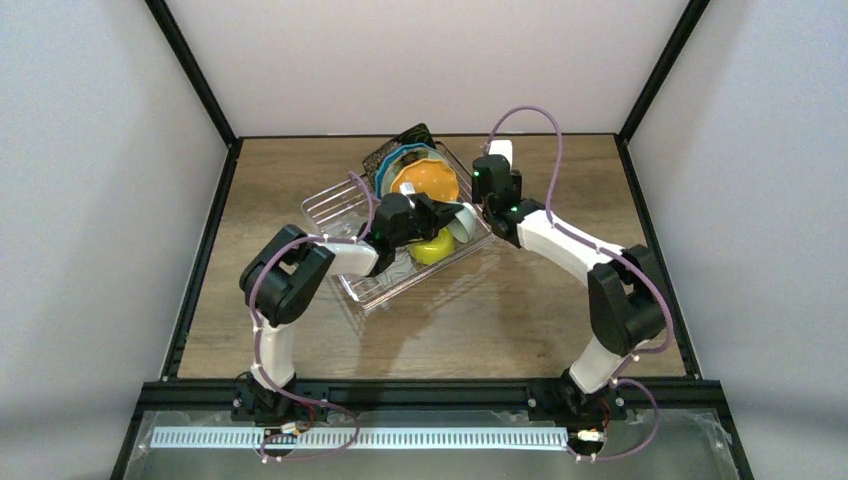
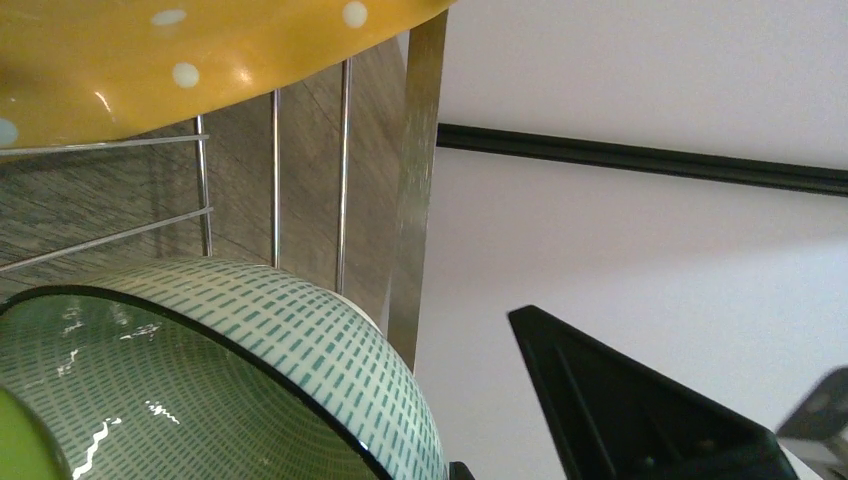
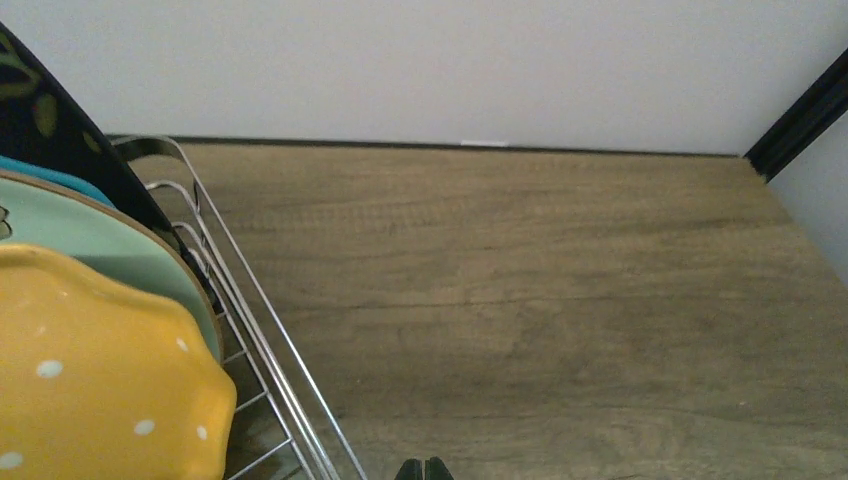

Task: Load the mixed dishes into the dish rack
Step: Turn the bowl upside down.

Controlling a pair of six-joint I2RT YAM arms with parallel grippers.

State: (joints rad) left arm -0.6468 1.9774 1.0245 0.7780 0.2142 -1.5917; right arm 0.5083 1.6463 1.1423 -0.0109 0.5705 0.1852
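Left claw [image 1: 438, 214] pinches the small yellow-green bowl [image 2: 280, 320] by its rim; right claw [image 3: 424, 468] is pressed together, holding nothing, with the orange dotted plate [image 3: 90, 380] just to its left.

**Desk:** What fills the dish rack [image 1: 335, 207]?
**Photographer:** A black plate [image 1: 400, 140] and an orange plate [image 1: 430, 180] stand at its far end. The left gripper [image 1: 445, 218] pinches a small bowl [image 1: 434, 248], and the right arm [image 1: 560, 245] is alongside.

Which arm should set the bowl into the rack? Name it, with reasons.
Left. The left gripper is over the dish rack, apparently shut on the rim of the bowl. The right gripper is shut and empty, over the table beside the rack.
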